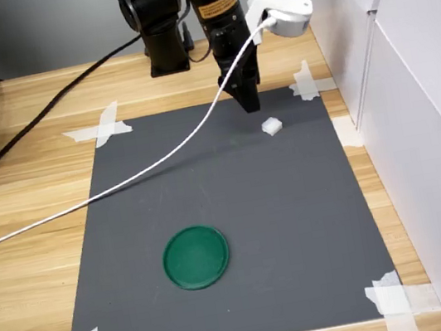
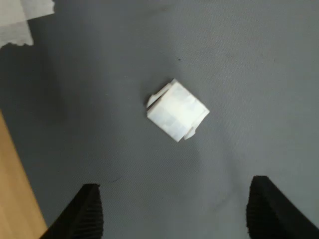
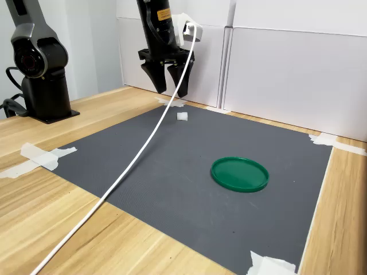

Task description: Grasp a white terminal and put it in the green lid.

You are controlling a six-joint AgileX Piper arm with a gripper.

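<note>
The white terminal [image 1: 272, 126] [image 3: 182, 116] [image 2: 177, 110] lies on the dark grey mat near its far edge, a tiny white block. My gripper [image 1: 246, 98] [image 3: 170, 90] [image 2: 174, 211] hangs open a little above the mat, beside and just short of the terminal, with nothing between its black fingers [image 2: 82, 214]. The green lid [image 1: 195, 256] [image 3: 239, 173] rests flat on the mat, well away from the terminal toward the mat's near side in the first exterior view.
The grey mat [image 1: 228, 215] is taped at its corners onto a wooden table [image 1: 25, 205]. A white cable [image 1: 123, 185] trails across the mat from the wrist. White panels [image 1: 420, 100] wall the first exterior view's right. The arm's base [image 3: 40, 69] stands on the table.
</note>
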